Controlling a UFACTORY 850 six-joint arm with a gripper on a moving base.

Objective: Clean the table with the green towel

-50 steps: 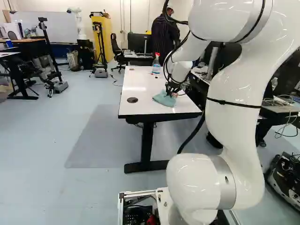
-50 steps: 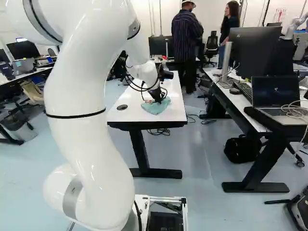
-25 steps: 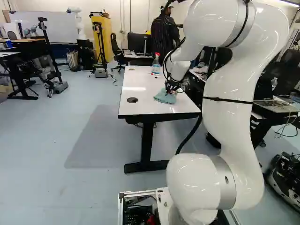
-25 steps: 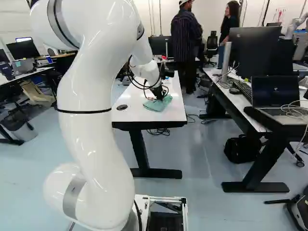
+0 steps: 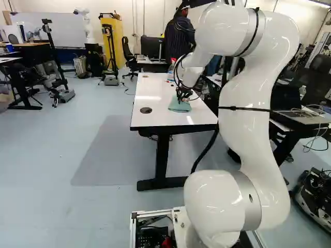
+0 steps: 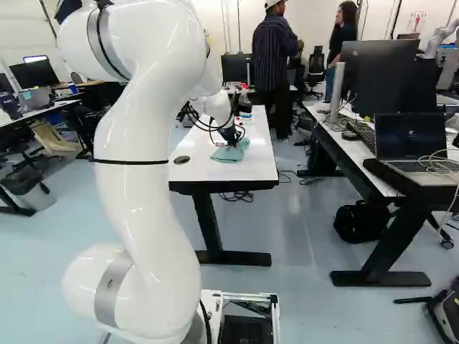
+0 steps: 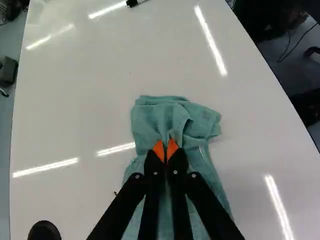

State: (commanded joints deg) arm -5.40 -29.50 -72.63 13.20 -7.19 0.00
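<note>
Well along the white table (image 5: 155, 120), my gripper (image 5: 182, 97) points down at the green towel (image 5: 179, 107), which lies bunched on the tabletop. The right base view also has the towel (image 6: 228, 155) under the wrist. In the wrist view my gripper (image 7: 165, 148) has its orange-tipped fingers closed together on a raised fold of the towel (image 7: 160, 114). The cloth spreads ahead of the fingertips and back beneath them. A few tiny dark specks (image 7: 115, 193) lie on the table beside the towel.
A spray bottle (image 6: 244, 94) stands toward the table's far end. A round black grommet (image 5: 146, 110) sits near its close left edge. Right of the table is a desk with a laptop (image 6: 409, 147) and monitors. A small dark item (image 7: 132, 2) lies ahead.
The arm has swung, its upper links shifting left in the left base view and right in the right one. The towel has slid a little with the gripper, slightly left and farther away.
</note>
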